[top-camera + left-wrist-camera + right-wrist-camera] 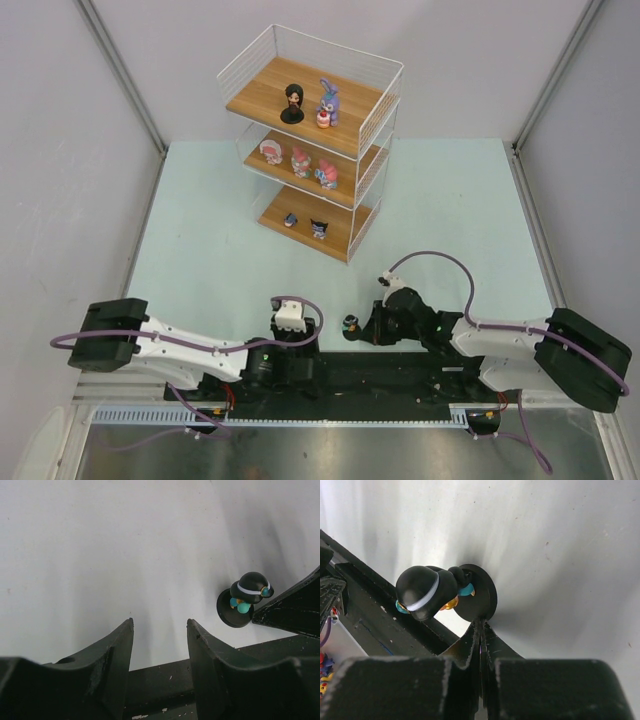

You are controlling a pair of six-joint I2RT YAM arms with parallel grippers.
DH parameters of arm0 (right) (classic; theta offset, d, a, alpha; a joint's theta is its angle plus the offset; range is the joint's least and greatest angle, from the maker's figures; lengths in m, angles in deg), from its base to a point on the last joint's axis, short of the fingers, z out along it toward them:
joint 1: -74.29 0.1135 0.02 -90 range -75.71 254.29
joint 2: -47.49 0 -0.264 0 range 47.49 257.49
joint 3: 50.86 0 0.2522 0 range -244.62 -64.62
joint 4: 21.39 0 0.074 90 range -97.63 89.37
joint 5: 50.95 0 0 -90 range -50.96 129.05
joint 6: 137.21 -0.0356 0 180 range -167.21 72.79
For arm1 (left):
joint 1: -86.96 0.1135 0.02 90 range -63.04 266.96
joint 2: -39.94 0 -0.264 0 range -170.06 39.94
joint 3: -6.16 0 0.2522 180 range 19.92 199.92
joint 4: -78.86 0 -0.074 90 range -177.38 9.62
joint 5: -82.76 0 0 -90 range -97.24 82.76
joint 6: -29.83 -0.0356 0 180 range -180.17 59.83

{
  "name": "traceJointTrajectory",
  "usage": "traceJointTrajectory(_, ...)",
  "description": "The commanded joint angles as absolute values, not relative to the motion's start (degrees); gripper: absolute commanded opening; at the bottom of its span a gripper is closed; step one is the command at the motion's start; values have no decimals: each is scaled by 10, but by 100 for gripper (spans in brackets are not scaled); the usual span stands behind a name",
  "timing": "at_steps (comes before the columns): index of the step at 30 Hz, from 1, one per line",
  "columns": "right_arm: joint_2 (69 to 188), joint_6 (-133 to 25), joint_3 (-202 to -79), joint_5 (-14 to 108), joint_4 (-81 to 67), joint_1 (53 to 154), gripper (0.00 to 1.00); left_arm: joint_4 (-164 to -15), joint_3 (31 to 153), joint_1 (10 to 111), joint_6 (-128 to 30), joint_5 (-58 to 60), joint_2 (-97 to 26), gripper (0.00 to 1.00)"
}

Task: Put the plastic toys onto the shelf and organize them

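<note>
Figurine [350,323] on a round black base sits at lower centre of the top view (other toys [301,160] occupy the shelf [262,92]). Right gripper [481,622], fingers pressed together, touches its base; left gripper [160,630] stands slightly spread, empty.

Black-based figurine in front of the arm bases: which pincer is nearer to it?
Right. The right pincer is shut, its tips at the round base of the figurine; the left pincer, partly open and empty, sits apart on its other side.
</note>
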State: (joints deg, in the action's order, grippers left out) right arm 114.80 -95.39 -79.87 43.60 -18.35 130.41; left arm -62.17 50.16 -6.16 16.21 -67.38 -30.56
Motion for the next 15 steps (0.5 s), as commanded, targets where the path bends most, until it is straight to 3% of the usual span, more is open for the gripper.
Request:
traceJointTrajectory(1, 1171, -970, -807, 407, -197, 1312, 0, -586, 509, -69, 208, -705, -289, 52)
traceJointTrajectory(15, 1319, -1006, -870, 390, -282, 1363, 0, -499, 503, -88, 271, -727, -250, 52)
